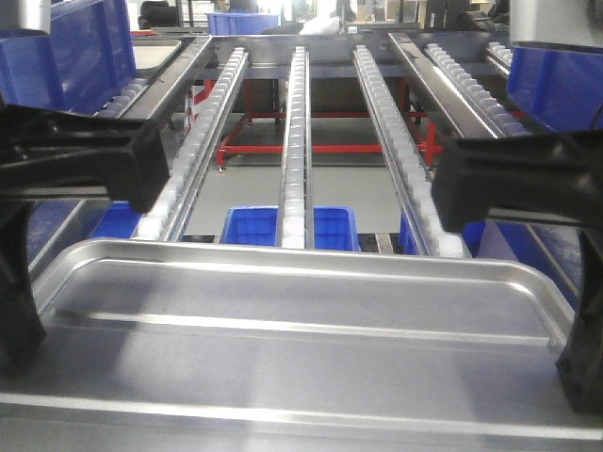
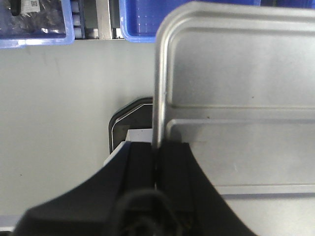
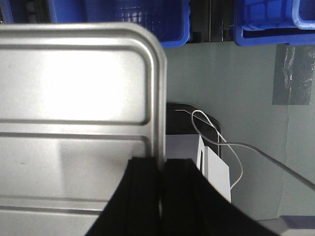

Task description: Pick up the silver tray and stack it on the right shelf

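- Front view: I'm looking along the shelf (image 1: 295,141), its roller rails sloping away from me. The tray (image 1: 283,367) is hanging level across the bottom of the picture, its far rim just short of the rails' near ends and not resting on them. The left gripper (image 1: 24,320) is standing at the tray's left end and the right gripper (image 1: 579,367) at its right end. Blue bins (image 1: 250,226) are sitting low under the rails.
- Left wrist view: the left gripper (image 2: 157,157) is pinching the tray's (image 2: 236,98) left rim, its fingers (image 2: 140,162) pressed tight on either side of the thin edge. I'm seeing grey floor below the tray and a bin (image 2: 140,19) past its far corner.
- Right wrist view: the right gripper (image 3: 162,172) is clamping the tray's (image 3: 74,88) right rim the same way, jaws closed onto the metal. A white cable (image 3: 216,137) is looping beside it, and bins (image 3: 133,14) are showing beyond the tray's corner.
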{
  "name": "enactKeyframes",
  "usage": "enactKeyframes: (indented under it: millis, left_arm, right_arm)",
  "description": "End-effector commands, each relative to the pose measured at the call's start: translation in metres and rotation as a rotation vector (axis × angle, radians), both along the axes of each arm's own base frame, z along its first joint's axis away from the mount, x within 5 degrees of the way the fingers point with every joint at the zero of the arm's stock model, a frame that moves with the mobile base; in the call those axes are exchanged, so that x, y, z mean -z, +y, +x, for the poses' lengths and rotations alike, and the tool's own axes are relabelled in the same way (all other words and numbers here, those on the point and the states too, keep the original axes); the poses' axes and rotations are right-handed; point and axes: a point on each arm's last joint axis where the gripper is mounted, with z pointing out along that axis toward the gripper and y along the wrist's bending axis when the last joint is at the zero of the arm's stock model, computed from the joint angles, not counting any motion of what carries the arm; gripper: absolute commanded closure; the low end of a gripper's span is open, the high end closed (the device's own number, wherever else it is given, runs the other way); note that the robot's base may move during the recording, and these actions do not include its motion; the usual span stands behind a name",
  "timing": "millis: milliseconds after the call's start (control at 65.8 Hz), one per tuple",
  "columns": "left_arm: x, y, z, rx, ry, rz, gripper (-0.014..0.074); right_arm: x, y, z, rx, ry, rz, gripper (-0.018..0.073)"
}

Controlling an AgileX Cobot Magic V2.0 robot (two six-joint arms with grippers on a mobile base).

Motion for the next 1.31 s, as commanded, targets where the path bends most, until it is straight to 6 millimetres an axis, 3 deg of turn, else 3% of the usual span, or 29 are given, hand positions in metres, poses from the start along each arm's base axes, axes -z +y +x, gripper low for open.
enactKeyframes:
  millis: [0,1292]
  left_arm:
    - [-0.0131,0.0026,-0.001,0.023,-0.042,-0.021,0.069]
    - [-0.0114,0.0098,-0.0039,0.005,-0.005,0.057,0.069]
  right_arm:
    - [-0.0126,-0.0003,0.0031,-0.014,-0.065,0.029,0.0481]
    - [-0.0117,-0.0028,0.0019,-0.008,-0.05,0.003,0.0481]
